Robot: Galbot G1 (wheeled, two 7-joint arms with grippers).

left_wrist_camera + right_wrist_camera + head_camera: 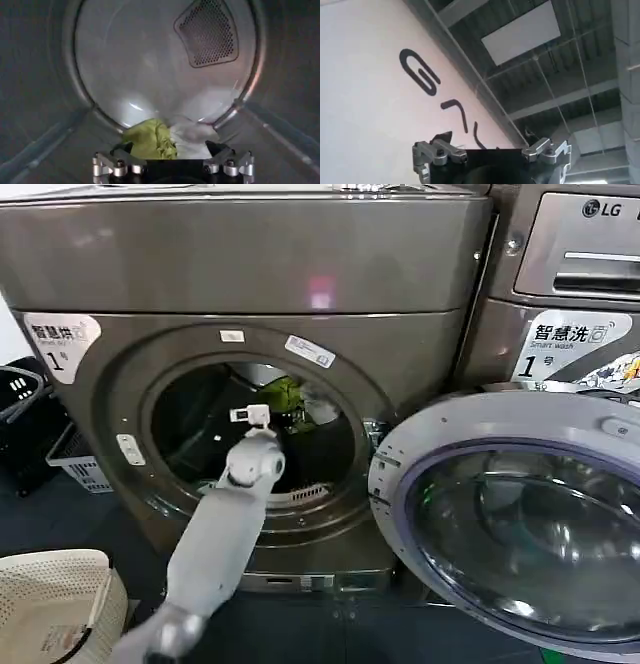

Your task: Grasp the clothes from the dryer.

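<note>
Left gripper (172,160) jaws spread, empty, inside dryer (120,399) | clothes (150,140) at my 12 o'clock, against drum's back | I'd push straight in, low, then close | right gripper (490,155) parked, pointing ceilingward, spread.

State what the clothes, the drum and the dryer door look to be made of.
Clothes: soft matte woven cloth, yellow-green and whitish, going by folds and wrinkles.
Drum: likely brushed steel; dull sheen, perforated vent.
Dryer door: grey plastic-looking rim around glossy reflective glass or clear plastic.

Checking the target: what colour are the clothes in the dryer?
Yellow-green with a whitish piece; the clothes show best in the left wrist view.
</note>
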